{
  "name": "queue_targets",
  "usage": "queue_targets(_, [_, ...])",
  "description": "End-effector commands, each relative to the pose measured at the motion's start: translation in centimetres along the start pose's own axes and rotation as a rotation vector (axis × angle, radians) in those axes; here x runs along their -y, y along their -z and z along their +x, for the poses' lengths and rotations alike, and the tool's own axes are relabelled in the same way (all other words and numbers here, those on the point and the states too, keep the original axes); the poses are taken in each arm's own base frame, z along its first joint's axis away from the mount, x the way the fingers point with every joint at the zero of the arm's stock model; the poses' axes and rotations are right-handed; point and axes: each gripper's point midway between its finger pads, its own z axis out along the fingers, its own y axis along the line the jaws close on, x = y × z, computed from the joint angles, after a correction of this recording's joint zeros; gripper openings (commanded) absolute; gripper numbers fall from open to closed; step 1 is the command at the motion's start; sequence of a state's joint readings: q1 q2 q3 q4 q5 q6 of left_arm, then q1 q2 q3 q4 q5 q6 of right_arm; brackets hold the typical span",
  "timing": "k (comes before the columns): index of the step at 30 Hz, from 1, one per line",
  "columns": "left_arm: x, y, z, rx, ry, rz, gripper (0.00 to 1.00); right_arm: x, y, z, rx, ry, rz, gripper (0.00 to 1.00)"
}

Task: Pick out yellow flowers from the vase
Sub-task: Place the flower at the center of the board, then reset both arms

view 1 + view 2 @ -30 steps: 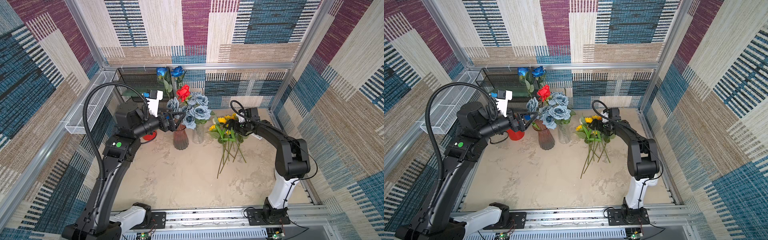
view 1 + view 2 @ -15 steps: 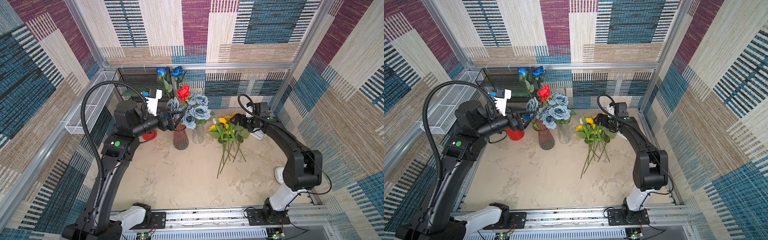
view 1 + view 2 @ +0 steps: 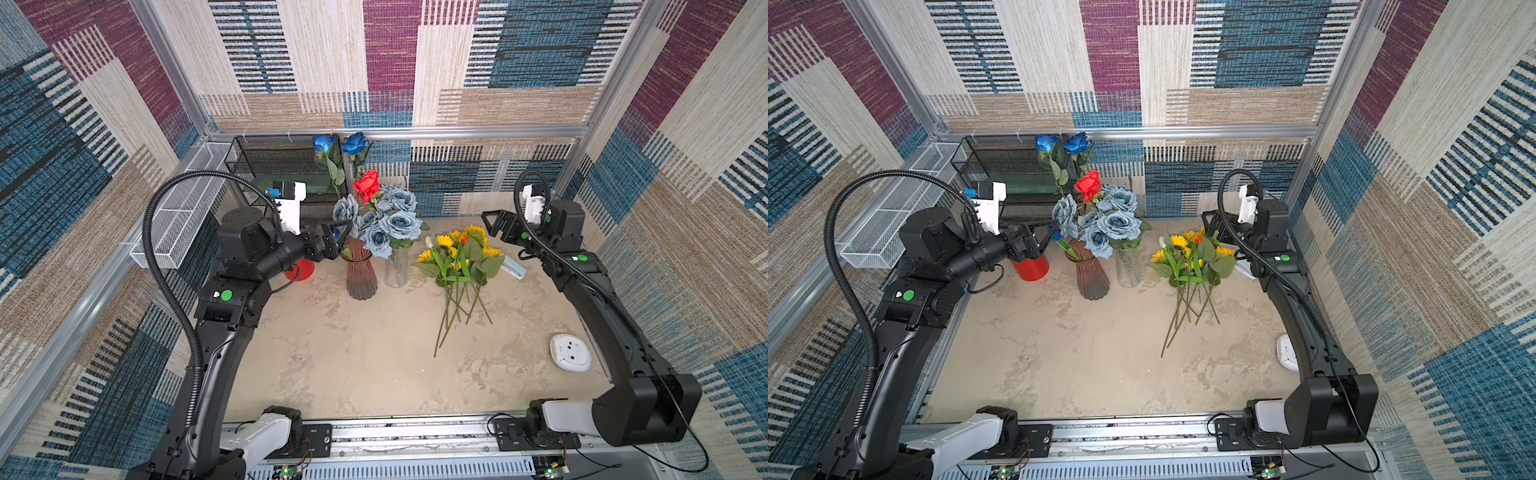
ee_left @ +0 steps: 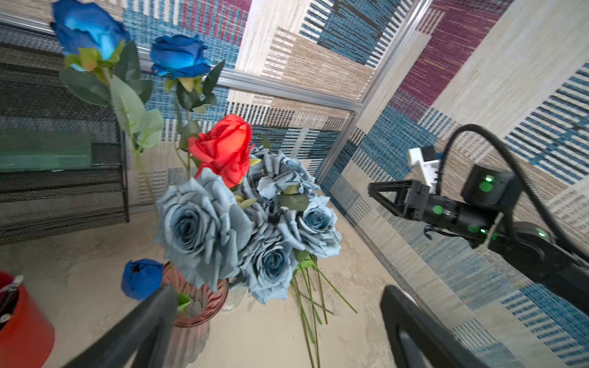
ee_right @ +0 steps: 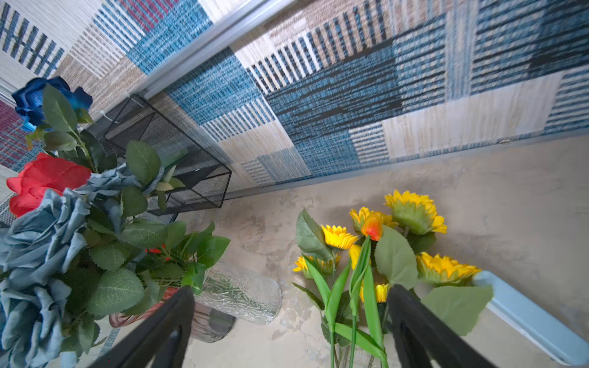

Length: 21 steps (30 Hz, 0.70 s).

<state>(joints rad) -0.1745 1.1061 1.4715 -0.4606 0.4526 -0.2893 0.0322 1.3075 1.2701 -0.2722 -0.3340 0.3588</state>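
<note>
Right tool (image 3: pixel 490 224) has backed away from the yellow flowers (image 3: pixel 445 241), gaping wide like left tool (image 3: pixel 343 240).

Both top views look steeply down from high above the front rail (image 3: pixel 395 436) toward the back wall (image 3: pixel 390 62), sharing the whole tabletop (image 3: pixel 332 365). The left wrist camera peers past the left gripper (image 4: pixel 276 291), close to the grey-blue roses (image 4: pixel 204 223); the right wrist camera looks over the right gripper (image 5: pixel 290 290) at the nearby yellow flowers (image 5: pixel 366 255), sharing those roses
</note>
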Motion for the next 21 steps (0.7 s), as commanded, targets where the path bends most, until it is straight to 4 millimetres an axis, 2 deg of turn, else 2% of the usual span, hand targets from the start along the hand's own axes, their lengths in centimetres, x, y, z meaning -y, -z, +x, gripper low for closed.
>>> queue_targets(1, [-1.7, 0.5, -0.4, 0.038, 0.001, -0.088, 0.99, -0.3, 1.3, -2.3, 0.119, 0.02, 0.0, 0.96])
queue_targets(6, [-3.8, 1.1, 0.1, 0.055, 0.027, -0.176, 0.99, -0.5, 2.6, -2.8, 0.161, 0.022, -0.003, 0.96])
queue_targets(13, [-5.1, 1.4, 0.5, 0.051, 0.046, -0.213, 0.99, -0.1, 3.9, -2.7, 0.196, 0.026, 0.006, 0.96])
queue_targets(21, [-6.3, 1.4, 0.9, 0.056, 0.087, -0.237, 0.99, 0.7, 4.0, -2.2, 0.198, 0.019, 0.018, 0.96])
